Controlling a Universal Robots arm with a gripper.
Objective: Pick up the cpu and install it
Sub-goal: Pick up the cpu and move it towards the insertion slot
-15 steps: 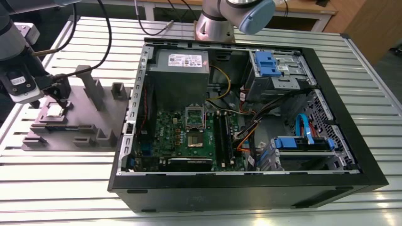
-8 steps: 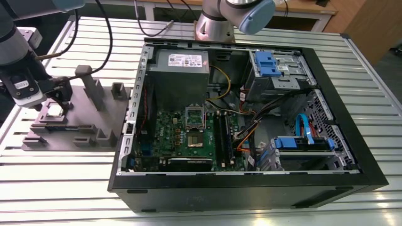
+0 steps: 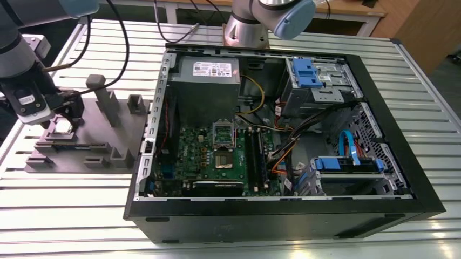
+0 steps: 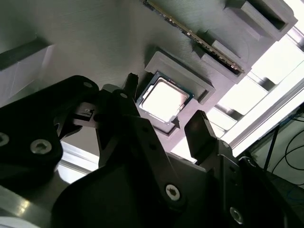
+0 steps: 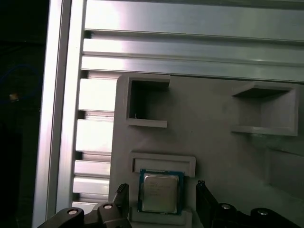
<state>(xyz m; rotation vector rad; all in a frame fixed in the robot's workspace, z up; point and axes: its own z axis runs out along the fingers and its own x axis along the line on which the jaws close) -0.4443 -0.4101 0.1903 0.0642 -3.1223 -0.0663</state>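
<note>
Figure. Pick-up stage of the cpu installation. The end effector (image 5: 161, 189) is open and hangs low over the grey moulded tray (image 3: 90, 135), which rests on the slatted aluminium table (image 3: 65, 194) at the exterior view's left, beside the open computer case (image 3: 288, 216). The cpu (image 5: 160, 192) lies flat in its shallow nest on the tray, metal plate upward. In both wrist views the two black fingers (image 5: 205, 202) stand one on each side of the chip and apart from it; nothing is gripped.

Likely hazards, judged from this pose:
- The raised nest wall (image 5: 163, 163) sits close against the chip. A finger that comes down slightly off line would probably land on this wall or on the chip's plate, not beside its rim.
- The chip is thin, so the fingers have little edge to bear on. An uneven closure could tip it in the nest or let it slip free once lifted.
- A skewed grasp would carry its error to the socket (image 3: 222, 135) on the board inside the case, where a misaligned chip could damage the contacts.
</note>
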